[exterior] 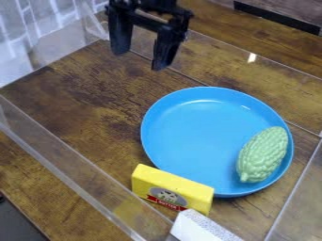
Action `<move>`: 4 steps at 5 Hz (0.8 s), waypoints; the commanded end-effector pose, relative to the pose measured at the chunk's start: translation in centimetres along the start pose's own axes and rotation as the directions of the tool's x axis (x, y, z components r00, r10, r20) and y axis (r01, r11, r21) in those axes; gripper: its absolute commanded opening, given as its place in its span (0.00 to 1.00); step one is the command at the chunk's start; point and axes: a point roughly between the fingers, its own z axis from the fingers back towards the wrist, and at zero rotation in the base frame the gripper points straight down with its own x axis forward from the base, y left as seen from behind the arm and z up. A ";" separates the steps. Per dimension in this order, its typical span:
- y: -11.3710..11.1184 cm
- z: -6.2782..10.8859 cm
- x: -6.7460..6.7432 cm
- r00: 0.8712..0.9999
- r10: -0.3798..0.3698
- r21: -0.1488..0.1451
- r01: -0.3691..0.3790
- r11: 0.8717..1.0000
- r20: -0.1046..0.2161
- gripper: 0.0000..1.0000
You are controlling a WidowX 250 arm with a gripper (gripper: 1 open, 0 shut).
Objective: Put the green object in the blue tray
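The green object [263,154] is lying on the right edge of the blue tray [189,132], partly overlapping its rim. It is looking light and probably soft, with a bumpy skin offering good purchase; gripping across its narrow middle seems best. The claw [142,47] is hanging wide and empty over the wooden bench [75,104], well apart from it.

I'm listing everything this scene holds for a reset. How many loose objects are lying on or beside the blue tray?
2. The green object lies on the blue tray, at its right rim; a yellow block sits against the tray's front-left edge. Something white shows at the bottom edge, cut off.
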 end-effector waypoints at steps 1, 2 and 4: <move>-1.2 0.3 0.3 0.996 -0.072 -0.002 0.072 0.997 0.053 1.00; -1.2 -1.0 0.0 0.994 -0.103 -0.004 0.103 0.995 0.040 1.00; -4.1 -2.7 0.7 0.968 -0.246 -0.002 0.247 0.969 0.038 0.00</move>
